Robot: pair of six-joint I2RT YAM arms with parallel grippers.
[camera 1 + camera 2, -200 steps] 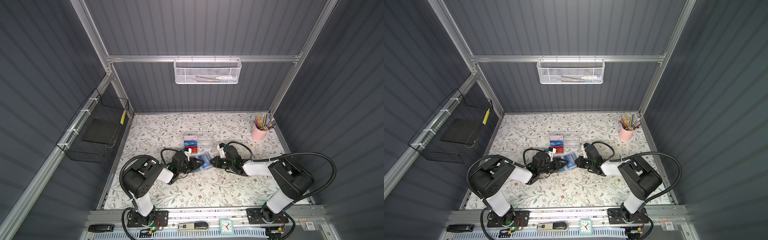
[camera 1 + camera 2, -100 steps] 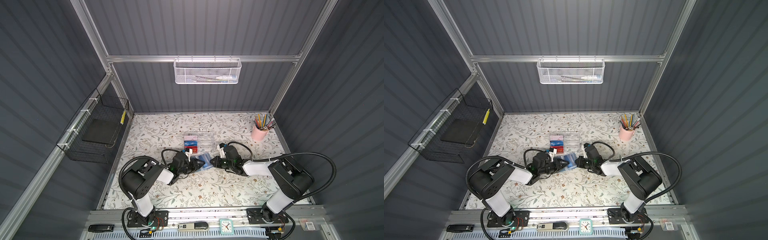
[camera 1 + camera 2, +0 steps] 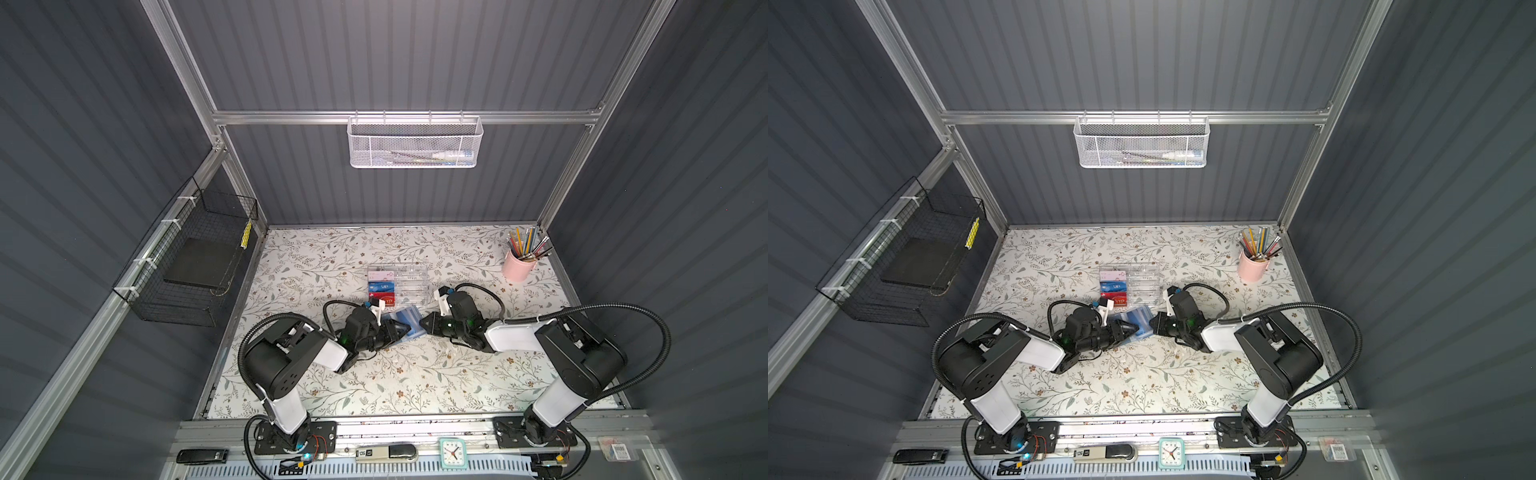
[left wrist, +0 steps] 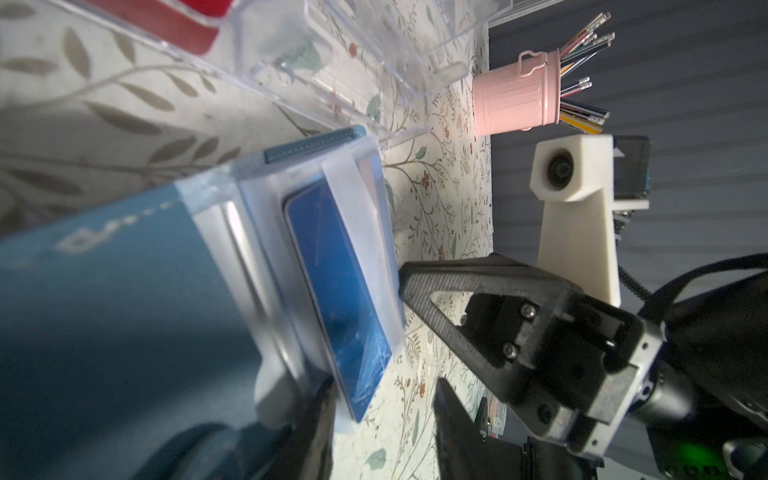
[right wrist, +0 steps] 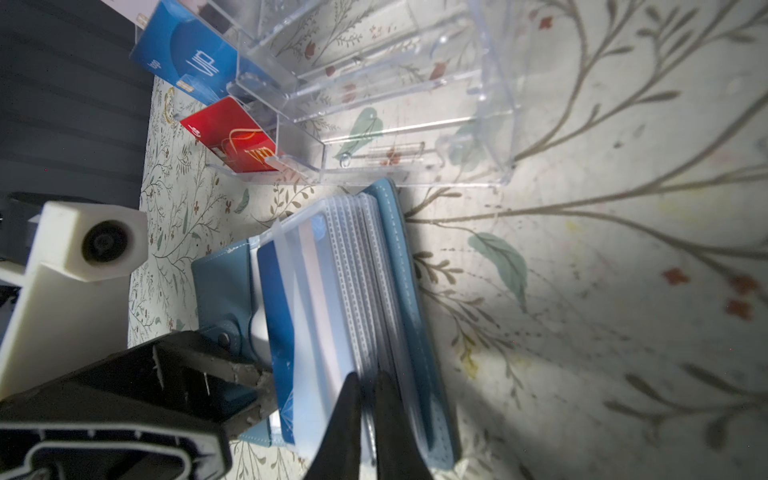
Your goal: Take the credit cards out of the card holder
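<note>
Bimanual card-extraction scene, seen in both top views and both wrist views. The card holder point(image 3: 402, 319) lies open near the middle of the table point(image 3: 374, 374), its slate-blue covers spread and its see-through sleeves fanned upward. It sits just beside the front wall of a clear acrylic box point(image 3: 411, 278), on the side toward the table's front edge.

One credit card point(image 4: 332, 291), bright blue, stands inside a sleeve near the snap-strap cover, tilted and still enclosed by the plastic.

The left fingers point(image 3: 401, 331) reach in from the left side and stand apart. In the left wrist view bare table shows between them. One finger lies against the holder's snap-strap cover, and the sleeve's lower corner falls within the gap.

The right fingers point(image 3: 426, 325) reach in from the right side. They are closed almost completely, pinching the free edges of the holder's clear sleeves just beside the card. No card is seen between them.

The box's left compartments hold three cards in a row from back to front: a pink-white card point(image 3: 380, 275), a blue card point(image 3: 381, 286) and a red card point(image 3: 384, 297).

A pink cup of pencils point(image 3: 516, 268) stands near the table's far right corner, well apart from both arms.
</note>
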